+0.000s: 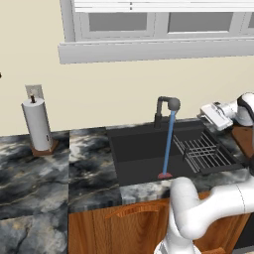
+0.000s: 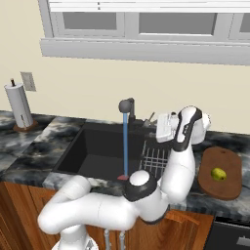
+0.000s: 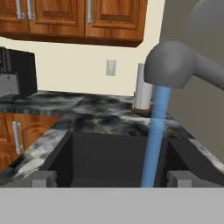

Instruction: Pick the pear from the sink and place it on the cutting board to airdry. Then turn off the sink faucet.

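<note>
We are seeing the pear [image 2: 218,174] lying on the cutting board [image 2: 229,188], which is resting on the marbled counter [image 1: 34,173] at the right of the sink [image 2: 93,151]. The pear is sitting near the middle of the board, a little to its near side, and nothing is touching it.

The gripper [image 2: 152,120] is hanging above the far right part of the sink, over the wire rack [image 2: 155,158], and it is pointing to the left, toward the sink faucet [image 2: 128,108]. So the pear is lying well apart from the gripper, to its right and nearer to us, with the white forearm standing between them in the right base view. In the left base view we are seeing the gripper [image 1: 205,115] just at the right of the faucet head, at about the same height.

In the hand view the two small grey fingertips [image 3: 43,178] are standing far from one another at the bottom, with the dark basin between them, so the jaws are spread and are holding nothing. The rounded spout head is filling the upper right of this view, close in front.

The faucet is pouring a thin blue stream [image 2: 125,146] down to the pinkish-red drain spot [image 2: 123,177]. A paper-towel roll [image 1: 37,124] is standing on the counter far to the left.
</note>
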Controlling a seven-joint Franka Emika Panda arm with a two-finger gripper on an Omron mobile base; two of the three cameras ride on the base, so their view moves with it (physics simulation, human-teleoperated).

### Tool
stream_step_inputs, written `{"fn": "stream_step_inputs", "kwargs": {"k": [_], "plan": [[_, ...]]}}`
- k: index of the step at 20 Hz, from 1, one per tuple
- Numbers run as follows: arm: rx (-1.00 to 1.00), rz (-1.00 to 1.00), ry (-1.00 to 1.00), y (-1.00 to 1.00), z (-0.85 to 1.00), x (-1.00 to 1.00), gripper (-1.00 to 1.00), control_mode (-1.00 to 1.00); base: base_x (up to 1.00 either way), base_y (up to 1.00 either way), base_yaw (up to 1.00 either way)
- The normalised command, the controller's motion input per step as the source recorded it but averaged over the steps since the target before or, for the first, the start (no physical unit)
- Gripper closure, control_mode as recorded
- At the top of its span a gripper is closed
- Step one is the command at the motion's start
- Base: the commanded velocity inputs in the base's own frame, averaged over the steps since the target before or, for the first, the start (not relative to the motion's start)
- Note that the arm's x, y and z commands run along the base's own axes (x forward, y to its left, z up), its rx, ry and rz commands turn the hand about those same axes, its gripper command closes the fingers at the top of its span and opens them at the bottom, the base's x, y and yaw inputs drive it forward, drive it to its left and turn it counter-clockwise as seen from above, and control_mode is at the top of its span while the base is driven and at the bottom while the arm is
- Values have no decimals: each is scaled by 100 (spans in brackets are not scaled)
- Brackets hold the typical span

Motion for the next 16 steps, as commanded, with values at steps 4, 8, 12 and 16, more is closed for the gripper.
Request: {"fn": "stream_step_inputs", "kwargs": {"k": [4,8,12,16], "plan": [[0,-2,-1,6,-1,10,-100,-100,0,0,0],[0,-14,0,0,-8,6,-100,-100,0,0,0],[0,-21,0,0,-15,5,-100,-100,0,0,0],[1,-19,0,4,-23,3,-100,-100,0,0,0]]}}
